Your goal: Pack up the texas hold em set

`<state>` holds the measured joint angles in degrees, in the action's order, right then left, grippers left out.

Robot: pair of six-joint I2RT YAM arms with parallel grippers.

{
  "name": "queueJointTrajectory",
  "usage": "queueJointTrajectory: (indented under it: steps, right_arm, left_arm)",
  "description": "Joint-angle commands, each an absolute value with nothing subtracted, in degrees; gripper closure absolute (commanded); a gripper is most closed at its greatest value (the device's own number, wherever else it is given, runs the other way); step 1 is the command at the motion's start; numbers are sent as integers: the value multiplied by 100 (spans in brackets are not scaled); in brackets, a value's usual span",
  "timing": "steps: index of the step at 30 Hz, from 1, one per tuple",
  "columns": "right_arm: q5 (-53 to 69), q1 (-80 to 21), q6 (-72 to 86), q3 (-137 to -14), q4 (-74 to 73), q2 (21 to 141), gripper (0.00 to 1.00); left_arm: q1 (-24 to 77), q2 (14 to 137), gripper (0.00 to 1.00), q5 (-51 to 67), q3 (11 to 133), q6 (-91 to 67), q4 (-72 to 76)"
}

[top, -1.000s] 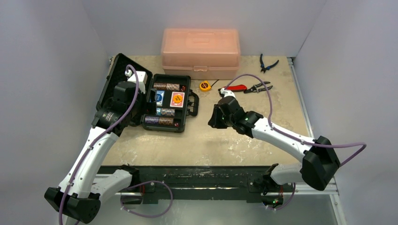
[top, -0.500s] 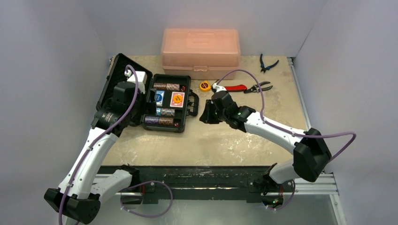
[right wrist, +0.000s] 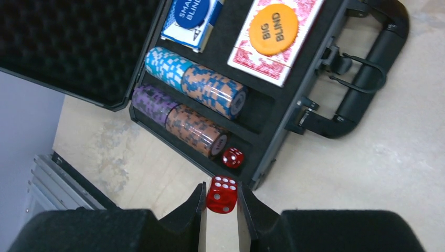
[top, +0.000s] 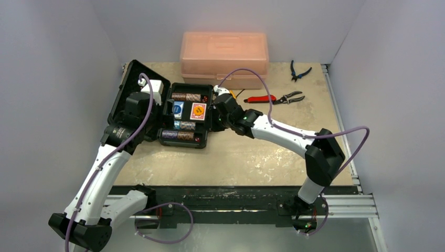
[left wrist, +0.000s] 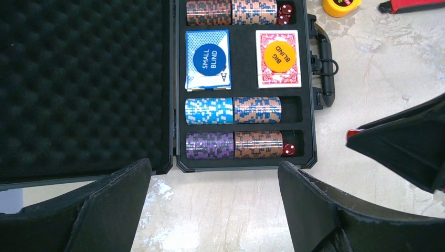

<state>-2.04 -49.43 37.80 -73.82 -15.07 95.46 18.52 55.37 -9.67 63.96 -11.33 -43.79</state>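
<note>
1. The right gripper [right wrist: 221, 202] pinches a red die [right wrist: 222, 193], jaws narrow around it.
2. The case [right wrist: 270, 149] lies just ahead, corner first. There a second die [right wrist: 233, 157] sits at the end of the nearest chip row [right wrist: 181, 118], the likely slot.
3. The left gripper [left wrist: 212, 181] hovers wide and empty over the case's front edge.

Six chip stacks [left wrist: 233, 110]; two card decks [left wrist: 195, 38], one blue, one red; two discs [left wrist: 211, 59]; one red die [right wrist: 221, 195] between the right tool [right wrist: 221, 202] fingers, a second die [right wrist: 232, 157] just beyond them; far-row dice [left wrist: 285, 13] uncountable.
</note>
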Motion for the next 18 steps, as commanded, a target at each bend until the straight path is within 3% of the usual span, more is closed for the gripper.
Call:
queueJointTrajectory:
  steps: [1,18]
  right_arm:
    - [-413,-5104,3640,-7970,-1524,9893,100]
    - [-559,-5186,3616,-9064,-1890,10844,100]
  left_arm:
    - [1881,5403,9,-958,6407,-1081,-4183]
    - [1881,5423,9,-928,6405,-1090,-4169]
